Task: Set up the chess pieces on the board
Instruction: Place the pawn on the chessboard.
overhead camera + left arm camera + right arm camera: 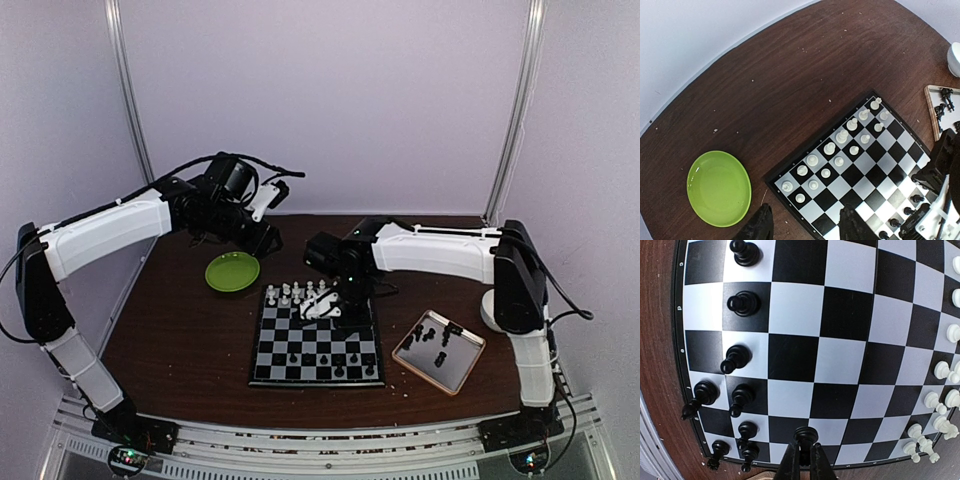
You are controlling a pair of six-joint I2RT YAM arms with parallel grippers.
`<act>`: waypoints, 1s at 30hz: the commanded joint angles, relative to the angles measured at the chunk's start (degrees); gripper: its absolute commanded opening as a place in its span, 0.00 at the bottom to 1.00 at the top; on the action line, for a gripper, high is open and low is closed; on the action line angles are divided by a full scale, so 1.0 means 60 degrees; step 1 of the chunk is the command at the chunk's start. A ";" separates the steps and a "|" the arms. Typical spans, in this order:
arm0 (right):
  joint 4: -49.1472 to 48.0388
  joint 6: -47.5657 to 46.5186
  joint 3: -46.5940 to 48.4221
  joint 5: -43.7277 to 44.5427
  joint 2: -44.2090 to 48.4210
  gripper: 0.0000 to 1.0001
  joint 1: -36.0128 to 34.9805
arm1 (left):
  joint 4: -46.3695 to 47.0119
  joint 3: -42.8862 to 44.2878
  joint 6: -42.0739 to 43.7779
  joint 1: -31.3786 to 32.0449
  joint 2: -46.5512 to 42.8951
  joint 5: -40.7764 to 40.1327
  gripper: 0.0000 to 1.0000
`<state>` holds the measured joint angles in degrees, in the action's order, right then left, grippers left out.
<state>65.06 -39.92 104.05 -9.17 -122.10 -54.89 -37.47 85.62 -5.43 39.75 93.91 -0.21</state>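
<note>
The checkered board (316,345) lies at the table's middle. White pieces (292,293) stand along its far edge, black pieces (325,358) on its near rows. My right gripper (338,310) hovers over the board's right part. In the right wrist view it (805,446) is shut on a black piece (806,434) held above the board's (840,355) edge squares, with black pieces (737,357) at the left and white pieces (940,405) at the right. My left gripper (263,238) is raised behind the board. It (805,222) is open and empty above the board's (860,172) corner by the white pieces (829,148).
A green plate (232,271) lies left of the board; it shows in the left wrist view (719,187). A tan-rimmed metal tray (440,352) with several black pieces lies to the right. A white bowl (955,57) stands at the far right. Walls enclose the table.
</note>
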 commanded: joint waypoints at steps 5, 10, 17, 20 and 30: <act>0.0350 0.0267 0.0713 -0.0100 -0.0740 0.05 -0.0248 | 0.0186 0.0217 0.0130 -0.0018 -0.0238 0.0016 0.46; 0.0407 0.0267 0.0804 -0.0155 -0.0916 0.06 -0.0354 | 0.0179 0.0217 0.0129 -0.0016 -0.0212 0.0035 0.46; 0.0464 0.0316 0.0795 -0.0131 -0.0943 0.15 -0.0393 | 0.0155 0.0206 0.0140 -0.0018 -0.0168 0.0015 0.46; 0.0459 0.0400 0.0755 -0.0123 -0.0564 0.18 -0.0376 | 0.0164 0.0202 0.0161 -0.0018 -0.0141 -0.0053 0.46; -0.0498 0.0810 -0.2359 -0.0204 0.3217 0.22 0.0414 | 0.0115 0.0158 0.0565 -0.0004 0.0040 0.0257 0.46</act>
<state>65.04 -36.99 98.02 -9.96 -115.70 -55.86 -37.58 85.62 -4.27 39.75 93.91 -0.73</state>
